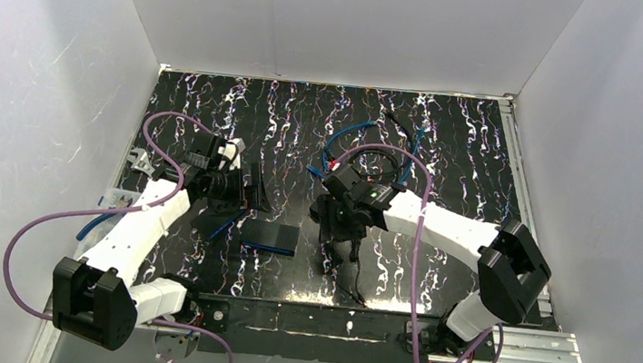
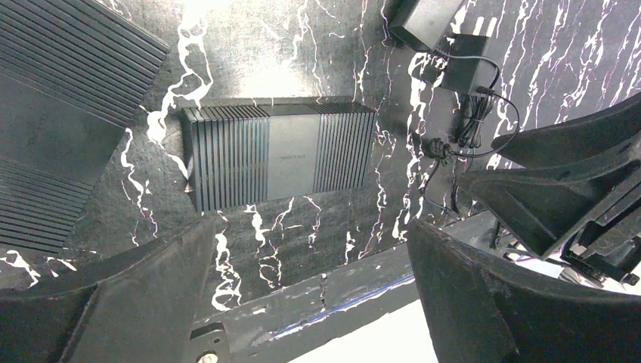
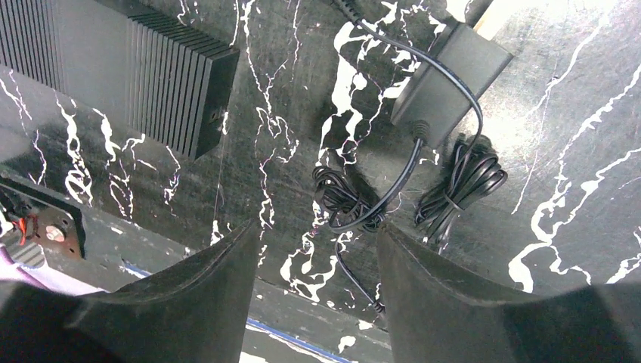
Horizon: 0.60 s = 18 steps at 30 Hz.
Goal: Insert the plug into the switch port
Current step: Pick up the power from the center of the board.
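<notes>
The switch (image 1: 270, 236) is a flat black ribbed box lying on the marbled table; it also shows in the left wrist view (image 2: 280, 155) and the right wrist view (image 3: 159, 76). The black power adapter (image 3: 452, 76) lies beside its coiled cable (image 3: 461, 181). A thin lead runs down to the small plug (image 3: 376, 305), partly hidden by my right finger. My right gripper (image 3: 317, 302) is open and empty, hovering over the cable (image 1: 337, 229). My left gripper (image 2: 310, 302) is open and empty, left of the switch (image 1: 243, 193).
A second ribbed black device (image 2: 68, 113) lies left of the switch. Blue cables (image 1: 350, 139) lie at the back of the table, and another (image 1: 226, 224) near the left arm. The metal front rail (image 1: 311, 319) borders the near edge.
</notes>
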{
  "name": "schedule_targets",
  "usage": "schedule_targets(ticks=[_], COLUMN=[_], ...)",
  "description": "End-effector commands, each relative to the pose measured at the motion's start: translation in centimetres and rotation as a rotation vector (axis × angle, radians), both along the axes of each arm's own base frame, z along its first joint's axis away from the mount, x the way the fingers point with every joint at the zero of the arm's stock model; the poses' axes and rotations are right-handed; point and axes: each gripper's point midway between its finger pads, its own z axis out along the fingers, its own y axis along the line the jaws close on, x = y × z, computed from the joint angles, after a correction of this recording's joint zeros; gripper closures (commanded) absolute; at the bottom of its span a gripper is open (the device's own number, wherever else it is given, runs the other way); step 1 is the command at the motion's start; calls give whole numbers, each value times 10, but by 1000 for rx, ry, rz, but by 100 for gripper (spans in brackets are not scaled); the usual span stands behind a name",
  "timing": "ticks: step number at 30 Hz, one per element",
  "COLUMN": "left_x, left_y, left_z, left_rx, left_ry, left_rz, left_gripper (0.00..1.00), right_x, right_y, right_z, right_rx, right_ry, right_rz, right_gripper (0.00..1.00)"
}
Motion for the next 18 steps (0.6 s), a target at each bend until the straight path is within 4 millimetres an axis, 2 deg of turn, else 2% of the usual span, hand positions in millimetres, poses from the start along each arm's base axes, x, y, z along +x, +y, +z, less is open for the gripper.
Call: schedule_targets(ticks=[1, 12, 14, 18], left_x=[-6, -6, -6, -7], left_y=[-1, -4, -4, -4], left_z=[2, -1, -1, -2], left_rx=[-9, -21, -21, -25], left_ry=[9, 22, 22, 25], left_rz=[-27, -38, -39, -39], left_gripper=[2, 2, 2, 2], right_x=[14, 12, 11, 12], right_y=[8, 6, 5, 5], right_z=[8, -10, -12, -10], right_rx=[22, -10, -13, -9], right_ry=[-38, -8, -7, -12], right_rz=[-57, -86, -86, -88], right_gripper=[37, 50, 57, 77])
